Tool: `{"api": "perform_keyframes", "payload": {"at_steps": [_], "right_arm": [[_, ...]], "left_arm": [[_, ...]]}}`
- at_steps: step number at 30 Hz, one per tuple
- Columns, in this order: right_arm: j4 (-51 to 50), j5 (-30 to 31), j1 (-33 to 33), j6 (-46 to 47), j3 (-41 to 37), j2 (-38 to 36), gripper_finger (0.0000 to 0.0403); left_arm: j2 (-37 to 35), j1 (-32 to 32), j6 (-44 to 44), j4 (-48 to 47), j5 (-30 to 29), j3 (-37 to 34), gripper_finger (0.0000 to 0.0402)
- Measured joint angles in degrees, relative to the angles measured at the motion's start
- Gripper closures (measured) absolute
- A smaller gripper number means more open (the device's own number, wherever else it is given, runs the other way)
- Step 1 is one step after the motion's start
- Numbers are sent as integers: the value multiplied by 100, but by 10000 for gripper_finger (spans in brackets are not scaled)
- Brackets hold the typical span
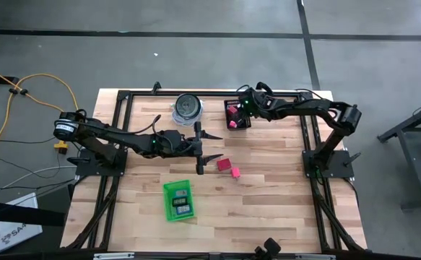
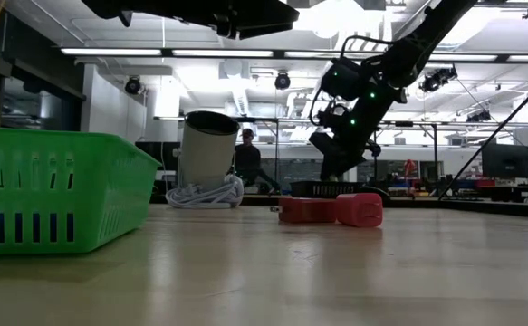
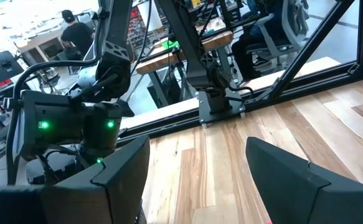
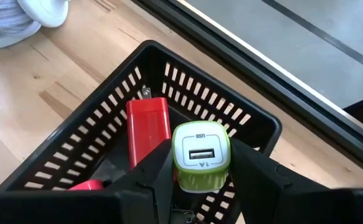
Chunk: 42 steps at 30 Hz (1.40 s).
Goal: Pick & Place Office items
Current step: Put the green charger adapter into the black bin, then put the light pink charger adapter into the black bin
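You're at the drop: right gripper pinches the green-and-white USB charger over the black basket (red charger inside); spread the fingers next.

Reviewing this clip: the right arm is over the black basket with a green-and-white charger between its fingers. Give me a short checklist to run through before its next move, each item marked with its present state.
1. Green-and-white charger sits between the right pincer fingers: ok.
2. Right pincer is above the black basket, inside its rim: ok.
3. Room left in the basket: a red charger already lies inside, space beside it: ok.
4. Whether the charger is gripped firmly or being let go: cannot tell.
5. Left pincer is open, empty, mid-table, clear of the basket: ok.
6. Red and pink blocks not yet binned, lying on the table: not ok.
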Motion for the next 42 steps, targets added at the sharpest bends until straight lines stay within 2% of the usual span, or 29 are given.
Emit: {"api": "perform_keyframes", "payload": {"at_steps": [12, 20, 30, 37, 42], "right_arm": [[35, 2, 0, -23, 0, 0, 239], [124, -63, 0, -22, 0, -54, 242], [204, -1138, 19, -3, 11, -726, 241], [111, -1969, 88, -14, 9, -1379, 240], [-179, -2185, 323, -20, 9, -1892, 248]], "left_arm": [[0, 0, 0, 0, 2, 0, 143], [0, 0, -2, 0, 2, 0, 143], [-112, -151, 0, -105, -93, 0, 143], [-526, -397, -37, -917, -631, -2, 143], [-701, -509, -255, -1452, -702, -2, 143]]}}
